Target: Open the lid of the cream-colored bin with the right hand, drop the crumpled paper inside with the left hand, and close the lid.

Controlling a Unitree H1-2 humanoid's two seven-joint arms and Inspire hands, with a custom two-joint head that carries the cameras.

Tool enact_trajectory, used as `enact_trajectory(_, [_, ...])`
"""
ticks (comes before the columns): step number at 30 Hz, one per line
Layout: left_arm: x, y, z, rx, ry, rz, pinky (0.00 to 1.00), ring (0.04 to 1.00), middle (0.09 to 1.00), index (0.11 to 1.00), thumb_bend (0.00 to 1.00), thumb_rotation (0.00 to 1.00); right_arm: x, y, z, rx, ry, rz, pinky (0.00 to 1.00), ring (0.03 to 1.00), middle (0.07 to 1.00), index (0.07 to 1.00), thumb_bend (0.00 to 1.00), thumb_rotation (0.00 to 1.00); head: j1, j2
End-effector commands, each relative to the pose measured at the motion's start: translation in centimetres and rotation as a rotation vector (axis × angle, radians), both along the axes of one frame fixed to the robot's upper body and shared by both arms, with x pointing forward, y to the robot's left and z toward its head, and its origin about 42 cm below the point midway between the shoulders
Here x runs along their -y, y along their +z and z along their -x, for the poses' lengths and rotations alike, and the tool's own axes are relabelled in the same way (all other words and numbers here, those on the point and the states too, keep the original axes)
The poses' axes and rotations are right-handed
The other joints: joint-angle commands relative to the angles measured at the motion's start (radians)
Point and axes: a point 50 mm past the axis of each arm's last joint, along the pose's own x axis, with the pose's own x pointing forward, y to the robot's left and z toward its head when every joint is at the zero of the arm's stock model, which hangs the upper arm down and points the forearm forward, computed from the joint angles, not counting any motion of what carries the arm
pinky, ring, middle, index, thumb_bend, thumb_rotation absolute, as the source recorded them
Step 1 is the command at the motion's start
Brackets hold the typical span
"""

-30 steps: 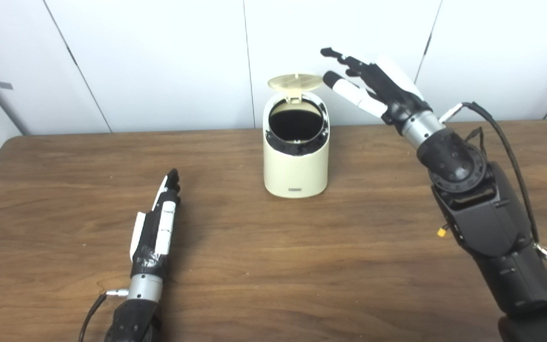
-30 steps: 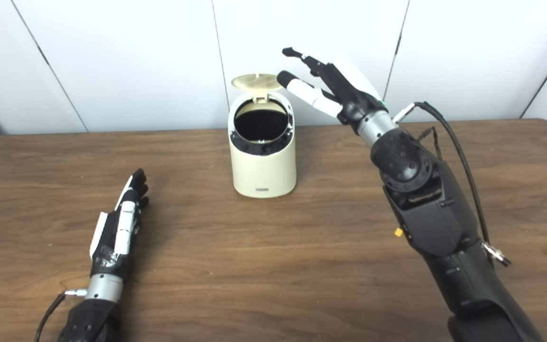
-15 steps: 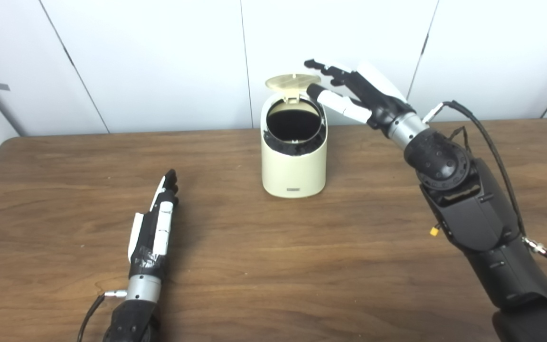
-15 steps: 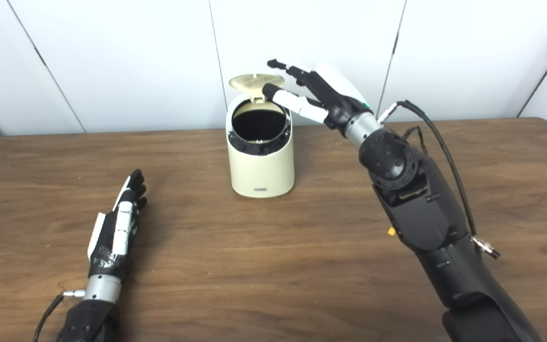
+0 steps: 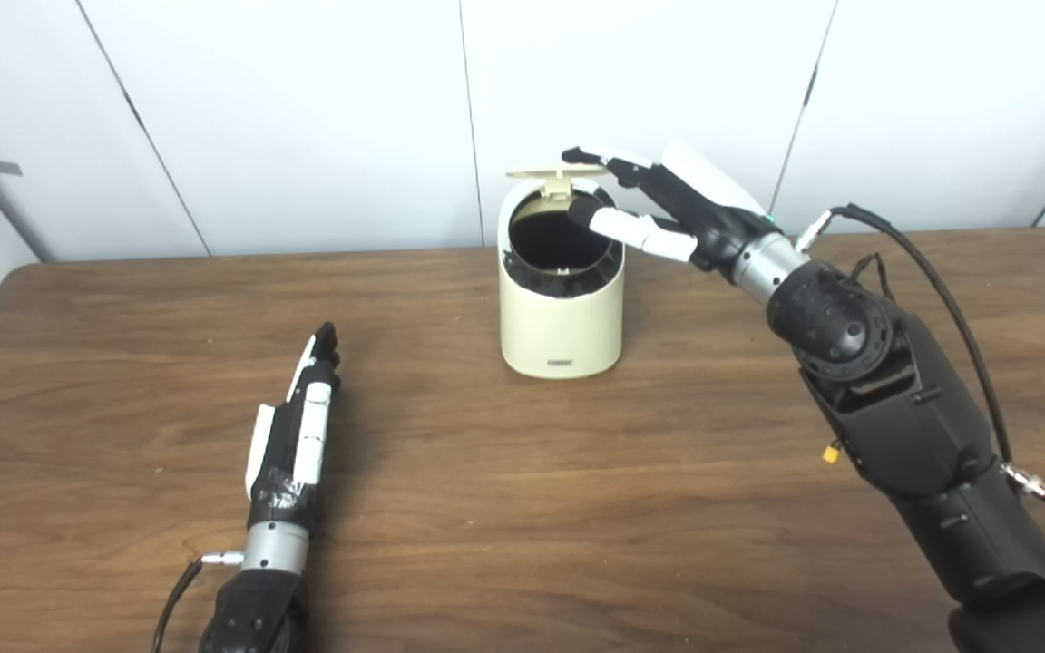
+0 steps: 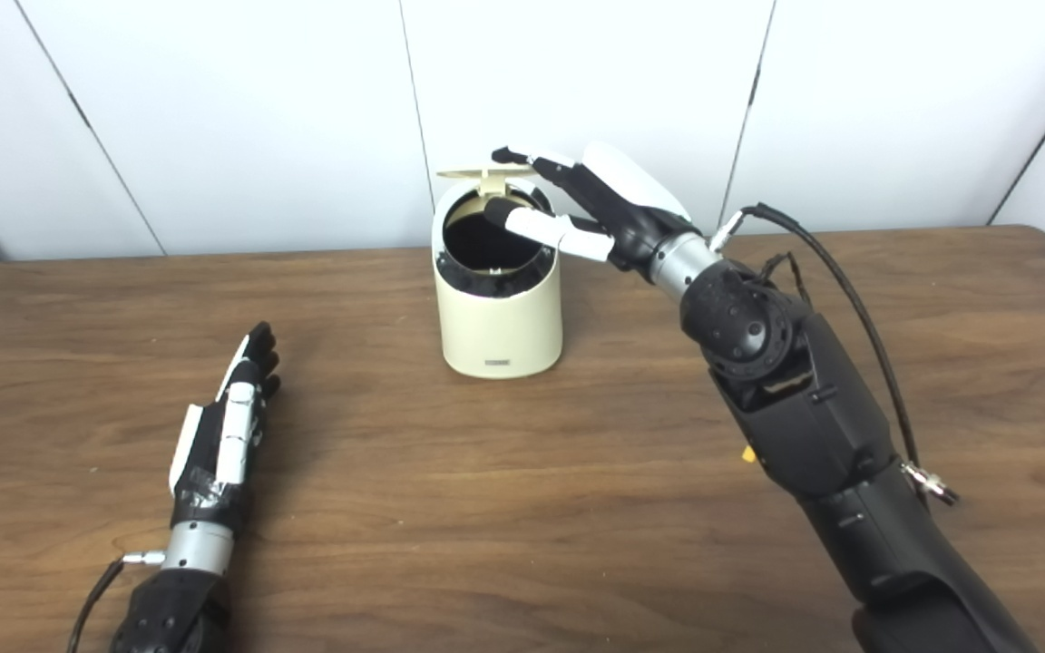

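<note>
Cream bin [image 5: 561, 313] on wooden table [image 5: 522, 508], lid [image 5: 557, 170] tilted up, dark inside.
Right hand [image 5: 668, 204] spread over bin's rim, fingertips at lid; left hand [image 5: 300, 431] flat, empty, well left of bin.

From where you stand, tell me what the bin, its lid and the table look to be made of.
Bin: likely plastic, smooth matte cream wall, with a shiny chrome-like ring at the mouth. Lid: thin cream disc, probably plastic too. Table: brown wood grain, satin sheen; solid wood or laminate, cannot tell.
</note>
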Motion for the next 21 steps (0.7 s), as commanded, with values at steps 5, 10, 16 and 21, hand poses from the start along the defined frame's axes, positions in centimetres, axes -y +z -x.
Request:
enact_trajectory(5, [0.5, -2.0, 0.6, -0.052, 0.016, 0.021, 1.00, 1.000, 1.000, 1.000, 0.50, 1.00, 0.0, 2.1, 0.9, 0.073, 0.048, 0.009, 0.86, 0.931, 0.911, 0.878, 0.52, 1.00, 0.003, 0.005])
enact_trajectory(10, [0.5, -1.9, 0.6, -0.050, 0.023, 0.023, 1.00, 1.000, 0.997, 1.000, 0.50, 1.00, 0.3, 1.8, 1.6, 0.058, 0.046, 0.033, 0.86, 0.940, 0.918, 0.884, 0.50, 1.00, 0.006, 0.011])
enact_trajectory(16, [0.6, -1.7, 0.6, -0.054, 0.022, 0.025, 1.00, 1.000, 0.993, 1.000, 0.49, 1.00, 0.6, 1.5, 2.1, 0.048, 0.042, 0.048, 0.87, 0.947, 0.921, 0.884, 0.50, 1.00, 0.013, 0.019])
enact_trajectory(21, [0.8, -1.7, 0.6, -0.049, 0.021, 0.032, 1.00, 1.000, 0.994, 1.000, 0.51, 1.00, 0.5, 1.4, 2.1, 0.050, 0.039, 0.088, 0.87, 0.957, 0.922, 0.896, 0.53, 1.00, 0.024, 0.026])
